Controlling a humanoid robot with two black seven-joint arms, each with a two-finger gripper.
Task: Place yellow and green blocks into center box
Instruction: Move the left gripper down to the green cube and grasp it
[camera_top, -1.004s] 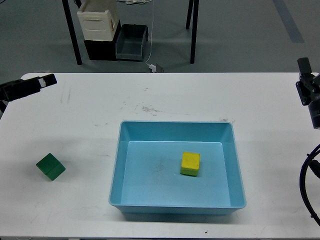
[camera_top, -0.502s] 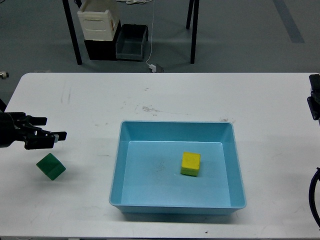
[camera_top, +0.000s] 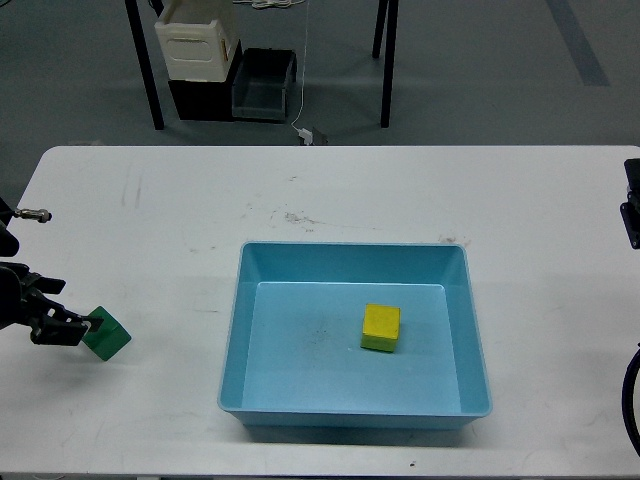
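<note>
The green block (camera_top: 106, 334) lies on the white table (camera_top: 320, 200) at the far left. My left gripper (camera_top: 72, 308) is low over the table just left of it. Its jaws look open, and the lower finger touches the block's left edge without holding it. The yellow block (camera_top: 381, 327) lies inside the blue box (camera_top: 232, 340) at the table's center, a little right of the box's middle. Only a dark sliver of my right gripper (camera_top: 632, 205) shows at the right edge, far from both blocks, and its fingers cannot be made out.
A black cable loop (camera_top: 630, 400) hangs at the lower right edge. Behind the table, on the floor, stand table legs, a white crate (camera_top: 195, 45) and a grey bin (camera_top: 262, 85).
My left gripper has come down from the far left edge to the green block's left side. My right arm has drawn back further toward the right edge. The blocks have not moved.
</note>
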